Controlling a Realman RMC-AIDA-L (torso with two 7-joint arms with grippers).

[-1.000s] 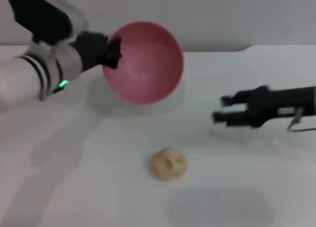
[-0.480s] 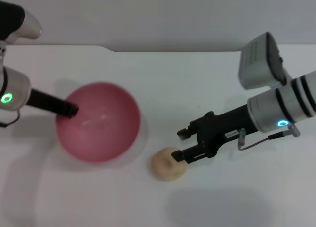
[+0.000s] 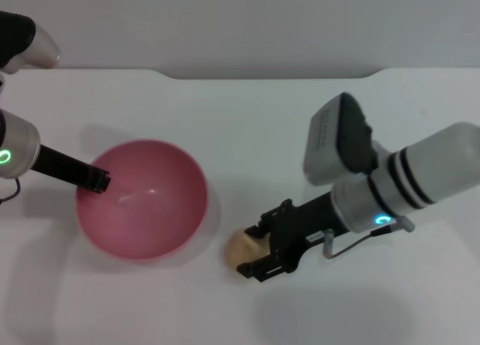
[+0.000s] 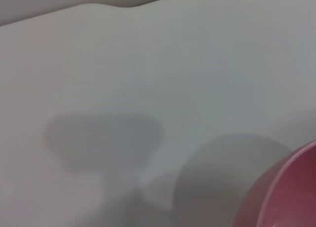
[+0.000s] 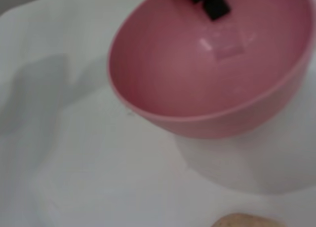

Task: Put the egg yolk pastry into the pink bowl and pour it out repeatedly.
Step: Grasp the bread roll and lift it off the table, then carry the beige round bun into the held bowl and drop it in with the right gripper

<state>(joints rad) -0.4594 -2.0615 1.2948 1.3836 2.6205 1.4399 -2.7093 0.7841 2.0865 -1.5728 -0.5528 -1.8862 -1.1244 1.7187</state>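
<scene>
The pink bowl [image 3: 142, 202] is held tilted above the white table, left of centre. My left gripper [image 3: 97, 180] is shut on its left rim, and its black fingers [image 5: 210, 2] show at that rim in the right wrist view. A slice of the bowl [image 4: 289, 197] shows in the left wrist view. The tan egg yolk pastry [image 3: 241, 246] lies on the table just right of the bowl. My right gripper [image 3: 256, 250] reaches in from the right, open, with one finger on each side of the pastry. The pastry's top [image 5: 244, 221] shows in front of the bowl [image 5: 207, 69].
The white table [image 3: 240, 120] ends at a back edge against a grey wall. Bare surface lies behind the bowl and in front of the pastry. The right arm's thick forearm [image 3: 405, 184] crosses the right half of the table.
My right gripper has slid left and toward the front edge, so its fingers now straddle the pastry. The bowl has shifted slightly, still held by the left gripper.
</scene>
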